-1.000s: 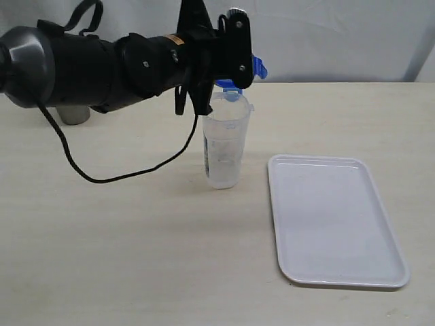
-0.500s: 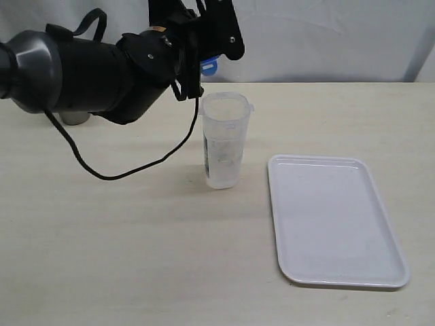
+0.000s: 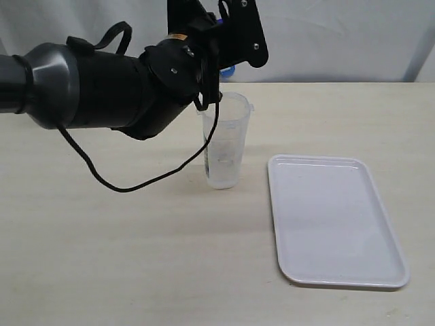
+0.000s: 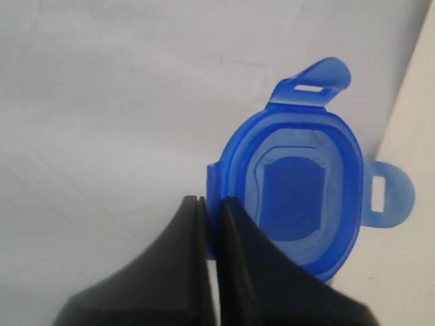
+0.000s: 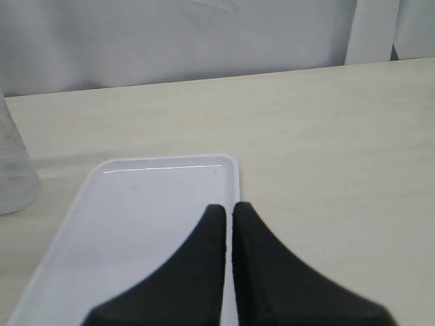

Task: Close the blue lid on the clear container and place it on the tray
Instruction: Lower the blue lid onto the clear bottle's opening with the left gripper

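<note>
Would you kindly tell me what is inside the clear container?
Through the translucent wall of the clear container only its printed label shows. The left arm covers part of its open mouth, hiding the inside there.

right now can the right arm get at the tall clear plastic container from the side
Probably yes: the right gripper hangs shut and empty near the white rectangular tray, with only bare table between it and the clear container. The left gripper, holding the blue snap-flap lid, crowds the top.

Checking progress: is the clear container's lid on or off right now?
Off. The clear container stands open-topped; the left claw pinches the blue lid by its edge.
</note>
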